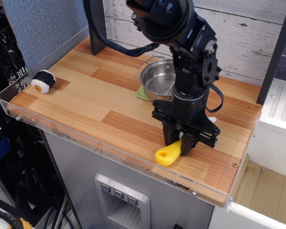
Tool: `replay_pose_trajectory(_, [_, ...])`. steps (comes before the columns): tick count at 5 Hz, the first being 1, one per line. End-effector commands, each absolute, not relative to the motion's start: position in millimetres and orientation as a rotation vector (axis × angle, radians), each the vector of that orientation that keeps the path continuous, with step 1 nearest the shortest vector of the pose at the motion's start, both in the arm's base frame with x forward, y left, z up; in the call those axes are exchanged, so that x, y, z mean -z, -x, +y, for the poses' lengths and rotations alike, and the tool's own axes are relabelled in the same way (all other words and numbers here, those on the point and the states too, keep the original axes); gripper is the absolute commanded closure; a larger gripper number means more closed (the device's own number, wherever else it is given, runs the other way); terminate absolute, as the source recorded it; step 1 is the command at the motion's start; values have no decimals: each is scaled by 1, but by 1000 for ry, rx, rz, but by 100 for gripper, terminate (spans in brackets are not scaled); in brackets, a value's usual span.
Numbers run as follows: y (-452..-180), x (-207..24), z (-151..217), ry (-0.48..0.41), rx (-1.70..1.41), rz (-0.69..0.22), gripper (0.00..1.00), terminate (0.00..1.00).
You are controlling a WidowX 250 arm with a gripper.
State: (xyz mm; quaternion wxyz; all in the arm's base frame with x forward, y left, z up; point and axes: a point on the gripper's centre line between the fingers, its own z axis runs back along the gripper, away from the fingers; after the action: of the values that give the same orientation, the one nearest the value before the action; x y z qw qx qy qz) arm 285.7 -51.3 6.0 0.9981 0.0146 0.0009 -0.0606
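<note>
the claw (180, 145) is pinched narrow on the yellow piece (168, 155), which lies near the front edge of the table (109, 119). the steel pot (157, 81) sits just behind; open wood stretches left to the sushi roll (43, 81).

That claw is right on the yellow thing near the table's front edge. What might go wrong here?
The claw sits around the middle of the yellow object, but it may still twist or slip out. It lies near the counter's front edge, where a nudge could push it off.
</note>
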Motion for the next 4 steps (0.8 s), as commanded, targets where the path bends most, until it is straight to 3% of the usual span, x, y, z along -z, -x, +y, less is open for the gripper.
replay_pose_trajectory(1, [-275, -81, -46, 76, 124, -71, 100, 0])
replay_pose_trajectory(2, [-274, -121, -27, 125, 99, -140, 100, 0])
replay_pose_trajectory(3, [-287, -145, 19, 123, 3, -166, 100, 0])
replay_pose_trajectory(4, [-314, -146, 69, 76, -95, -182, 100, 0])
